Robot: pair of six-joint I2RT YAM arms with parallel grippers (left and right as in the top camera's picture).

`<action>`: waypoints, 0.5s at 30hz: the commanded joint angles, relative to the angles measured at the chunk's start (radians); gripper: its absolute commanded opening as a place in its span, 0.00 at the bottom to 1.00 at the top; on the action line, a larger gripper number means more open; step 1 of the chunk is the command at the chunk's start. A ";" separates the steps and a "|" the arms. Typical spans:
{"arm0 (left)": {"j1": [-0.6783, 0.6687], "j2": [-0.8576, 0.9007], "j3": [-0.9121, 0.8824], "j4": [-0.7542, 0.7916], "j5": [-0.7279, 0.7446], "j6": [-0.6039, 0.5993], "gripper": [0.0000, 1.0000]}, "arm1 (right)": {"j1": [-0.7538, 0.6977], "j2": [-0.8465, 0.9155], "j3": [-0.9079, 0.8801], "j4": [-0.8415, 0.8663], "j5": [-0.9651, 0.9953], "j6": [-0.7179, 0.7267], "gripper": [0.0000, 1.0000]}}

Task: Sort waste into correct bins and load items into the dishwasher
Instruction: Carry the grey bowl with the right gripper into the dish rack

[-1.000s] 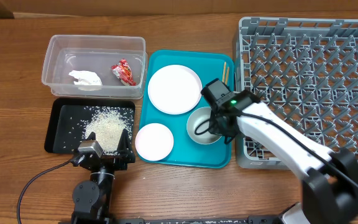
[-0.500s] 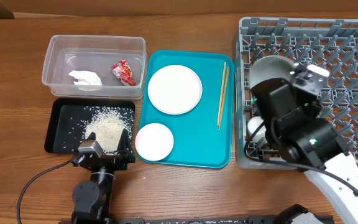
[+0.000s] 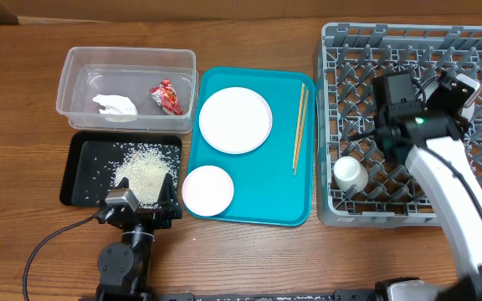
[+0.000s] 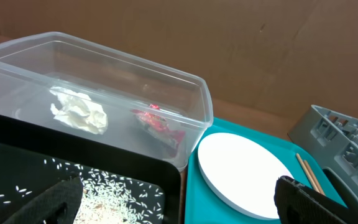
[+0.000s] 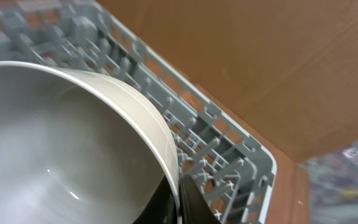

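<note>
My right gripper is shut on the rim of the whitish bowl, one finger inside and one outside, and holds it tilted over the grey dishwasher rack. From overhead that gripper is over the rack's right side. A small white cup stands in the rack's front left. My left gripper is open at the black tray of rice. The clear tub holds the tissue and red wrapper.
On the teal tray, between the bins and the rack, lie a large white plate, a smaller plate and a pair of chopsticks. A cable runs across the wood by the left arm's base.
The right arm lifted the bowl off the teal tray and carried it right, over the rack to its far side. The chopsticks came into view. The left arm stayed still.
</note>
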 commanded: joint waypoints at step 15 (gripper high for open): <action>0.006 -0.012 -0.006 0.004 0.008 -0.006 1.00 | -0.012 0.181 0.014 0.008 -0.040 -0.002 0.04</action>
